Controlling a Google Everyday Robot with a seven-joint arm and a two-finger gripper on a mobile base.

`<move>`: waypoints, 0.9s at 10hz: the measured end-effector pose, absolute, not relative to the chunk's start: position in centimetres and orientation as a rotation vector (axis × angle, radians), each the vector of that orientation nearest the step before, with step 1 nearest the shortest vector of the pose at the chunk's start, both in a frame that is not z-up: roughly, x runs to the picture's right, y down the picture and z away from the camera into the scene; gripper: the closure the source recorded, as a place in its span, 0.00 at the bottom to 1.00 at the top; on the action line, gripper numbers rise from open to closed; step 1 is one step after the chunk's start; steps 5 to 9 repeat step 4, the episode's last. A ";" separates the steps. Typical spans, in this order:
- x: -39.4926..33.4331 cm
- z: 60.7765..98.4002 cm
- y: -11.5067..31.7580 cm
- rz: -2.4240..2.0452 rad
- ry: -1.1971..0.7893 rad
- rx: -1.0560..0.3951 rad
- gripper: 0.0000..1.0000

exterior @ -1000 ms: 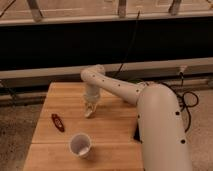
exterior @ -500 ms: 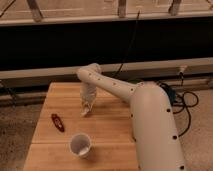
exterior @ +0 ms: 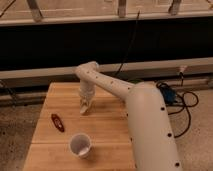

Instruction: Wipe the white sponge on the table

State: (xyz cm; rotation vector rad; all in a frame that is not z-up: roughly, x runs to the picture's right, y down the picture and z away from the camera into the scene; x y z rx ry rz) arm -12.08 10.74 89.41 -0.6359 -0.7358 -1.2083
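Camera view shows my gripper (exterior: 85,106) down on the counter (exterior: 107,130), at the white sponge (exterior: 85,110); whether it grips, I cannot tell.

From my station I see a white cup (exterior: 80,145) standing upright near the front edge of the bench (exterior: 110,125), mouth open upward. A small flat dark-red object (exterior: 57,122) lies to its left, apart from it. The tool (exterior: 85,107) is down near the bench's middle. Dark cables (exterior: 181,102) trail across the floor on the right.
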 end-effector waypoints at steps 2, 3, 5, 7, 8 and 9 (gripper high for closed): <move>-12.5 89.2 10.9 -1.229 -0.743 -0.634 1.00; -12.7 89.1 10.9 -1.239 -0.748 -0.630 1.00; -13.1 89.1 10.9 -1.246 -0.753 -0.627 1.00; -13.1 89.1 10.9 -1.246 -0.753 -0.627 1.00; -13.1 89.1 10.9 -1.246 -0.753 -0.627 1.00; -13.1 89.1 10.9 -1.246 -0.753 -0.627 1.00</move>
